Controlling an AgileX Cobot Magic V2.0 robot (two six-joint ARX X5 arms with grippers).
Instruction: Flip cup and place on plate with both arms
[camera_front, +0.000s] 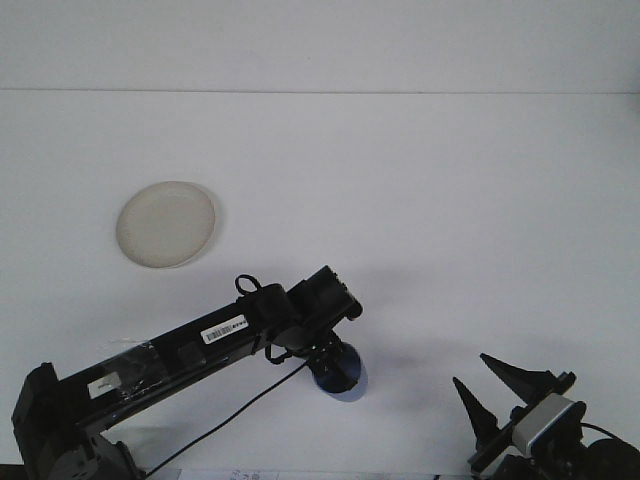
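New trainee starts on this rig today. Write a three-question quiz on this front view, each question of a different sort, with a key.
1. True or false: the round off-white plate has the small blue cup resting on it.
2. Which arm's gripper is down over the cup? A) the left gripper B) the right gripper C) both
3. Fill in: the right gripper's fingers are spread ____.

Key
1. False: the plate sits bare at far left on the white table, well apart from the cup near the front edge.
2. A: the right gripper waits at lower right, away from the cup.
3. Open, with nothing between them.
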